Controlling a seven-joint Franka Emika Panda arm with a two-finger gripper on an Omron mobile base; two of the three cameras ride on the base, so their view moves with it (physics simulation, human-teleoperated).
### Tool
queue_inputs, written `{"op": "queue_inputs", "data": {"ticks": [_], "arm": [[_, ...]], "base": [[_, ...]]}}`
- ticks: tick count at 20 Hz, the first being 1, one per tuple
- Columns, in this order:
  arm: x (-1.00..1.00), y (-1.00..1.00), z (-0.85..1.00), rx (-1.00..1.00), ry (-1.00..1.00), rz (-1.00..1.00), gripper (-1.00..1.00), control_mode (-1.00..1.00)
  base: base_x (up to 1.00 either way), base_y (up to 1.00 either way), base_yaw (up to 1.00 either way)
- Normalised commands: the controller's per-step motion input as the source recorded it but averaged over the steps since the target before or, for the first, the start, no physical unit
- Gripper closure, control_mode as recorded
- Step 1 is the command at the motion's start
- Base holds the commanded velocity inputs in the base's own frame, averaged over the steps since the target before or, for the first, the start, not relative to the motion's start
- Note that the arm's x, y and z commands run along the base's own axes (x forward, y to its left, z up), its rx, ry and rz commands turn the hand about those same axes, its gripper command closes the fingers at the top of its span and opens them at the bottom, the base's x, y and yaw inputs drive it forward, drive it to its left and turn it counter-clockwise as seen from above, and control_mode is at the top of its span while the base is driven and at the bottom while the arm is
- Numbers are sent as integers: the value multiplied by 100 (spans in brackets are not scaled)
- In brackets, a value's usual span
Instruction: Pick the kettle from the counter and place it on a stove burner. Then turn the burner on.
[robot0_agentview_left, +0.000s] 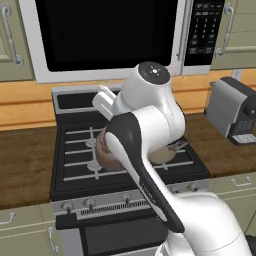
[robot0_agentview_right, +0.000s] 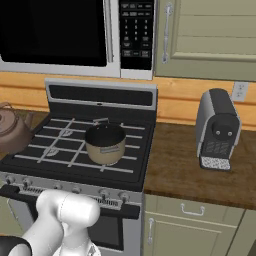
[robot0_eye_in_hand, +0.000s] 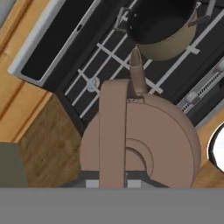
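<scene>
You see the kettle (robot0_eye_in_hand: 140, 140) from above in the hand view, close under the camera, its broad arched handle running straight up the picture and its spout aimed at the tan pot (robot0_eye_in_hand: 164, 30). The gripper (robot0_eye_in_hand: 113, 183) sits at the very bottom of that view, where the handle passes between two pale finger pieces; the fingertips themselves are cut off by the lower edge, so you cannot tell for certain how tightly they close, though they look set on either side of the handle.

In the right base view the kettle (robot0_agentview_right: 12, 131) is at the left edge of the picture, over the left side of the stovetop (robot0_agentview_right: 90, 145); whether it rests on the grate or hangs above it you cannot tell. In the left base view the arm hides most of it, and only a brown curve (robot0_agentview_left: 104, 152) shows beside the dark link, over the left burners.

The pot stands on the right front burner, well apart from the kettle. The coffee machine (robot0_agentview_right: 216, 130) stands on the counter (robot0_agentview_right: 200, 175) to the right of the stove, and the microwave (robot0_agentview_left: 110, 35) hangs above.
</scene>
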Motion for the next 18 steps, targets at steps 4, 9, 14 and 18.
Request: {"op": "queue_inputs", "data": {"ticks": [4, 9, 14, 18], "arm": [[16, 53, -36, 0, 21, 2, 100, -100], [31, 17, -26, 0, 22, 0, 100, -100], [34, 1, -18, 0, 7, -1, 100, -100], [31, 0, -16, 0, 0, 0, 100, -100]], "base": [[0, 0, 0], [0, 0, 0], [0, 0, 0], [0, 0, 0]]}}
